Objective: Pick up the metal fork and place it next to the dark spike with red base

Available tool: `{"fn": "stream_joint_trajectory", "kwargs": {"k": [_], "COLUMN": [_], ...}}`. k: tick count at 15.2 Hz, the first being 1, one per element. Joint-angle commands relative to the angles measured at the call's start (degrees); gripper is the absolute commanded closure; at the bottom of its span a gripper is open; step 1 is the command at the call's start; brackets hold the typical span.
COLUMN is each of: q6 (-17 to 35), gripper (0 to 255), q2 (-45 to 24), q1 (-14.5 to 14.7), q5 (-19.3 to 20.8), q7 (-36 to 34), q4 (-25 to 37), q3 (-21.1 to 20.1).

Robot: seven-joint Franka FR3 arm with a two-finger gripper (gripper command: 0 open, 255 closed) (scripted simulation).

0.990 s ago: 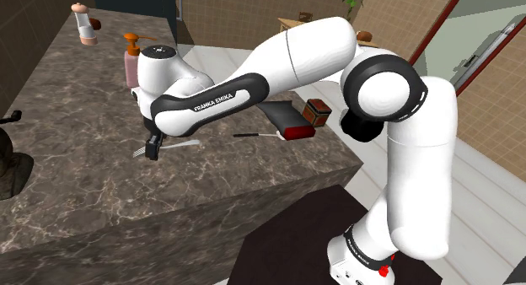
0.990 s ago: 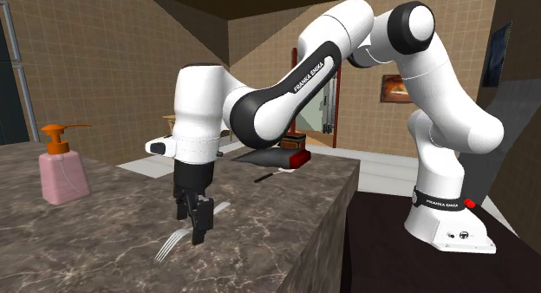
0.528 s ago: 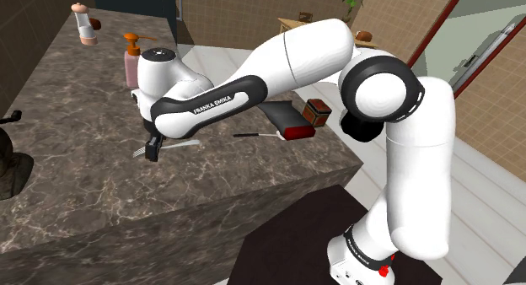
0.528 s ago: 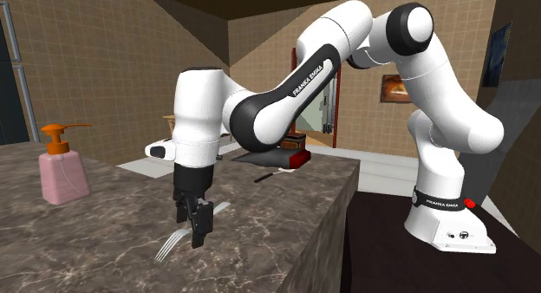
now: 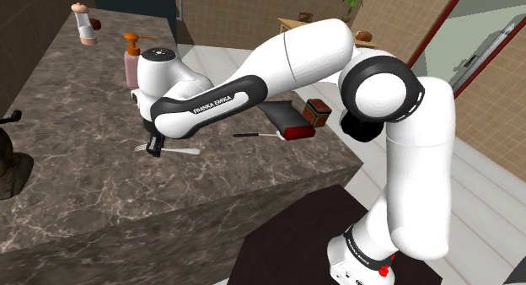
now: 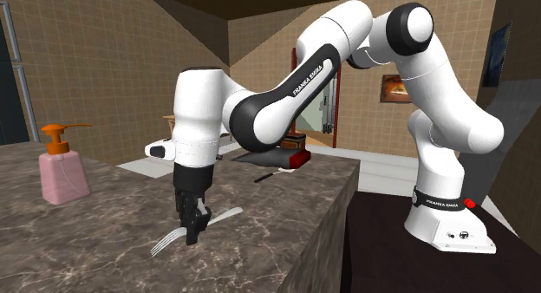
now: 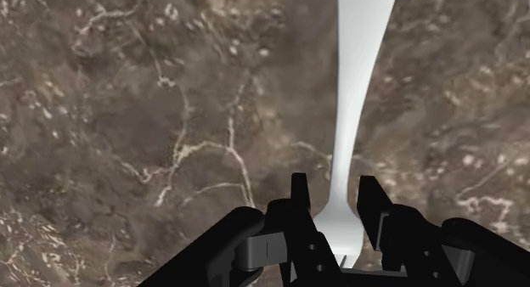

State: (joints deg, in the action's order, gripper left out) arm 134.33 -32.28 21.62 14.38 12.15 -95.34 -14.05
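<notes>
Gripper [image 6: 192, 231] is down at the marbled desk [image 5: 93, 199], its 2 fingers open around the pale fork [image 7: 355, 98] just behind the tines, with the handle running out ahead. The fork is low at mid-desk, well apart from the dark spike with red base [image 5: 287, 133].

One fork [image 5: 180, 149], one soap dispenser [image 5: 131, 65], one mill [image 5: 83, 27], one red-based spike [image 5: 287, 121].
</notes>
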Motion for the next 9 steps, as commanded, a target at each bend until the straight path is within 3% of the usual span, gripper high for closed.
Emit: {"fn": "stream_joint_trajectory", "kwargs": {"k": [1,9], "q6": [0.0,-3.4], "gripper": [255,255], "q2": [0.0,2.4], "q1": [0.0,-0.4], "q5": [0.0,-1.0], "q7": [0.0,0.8], "q4": [0.0,1.0], "q3": [0.0,-0.6]}}
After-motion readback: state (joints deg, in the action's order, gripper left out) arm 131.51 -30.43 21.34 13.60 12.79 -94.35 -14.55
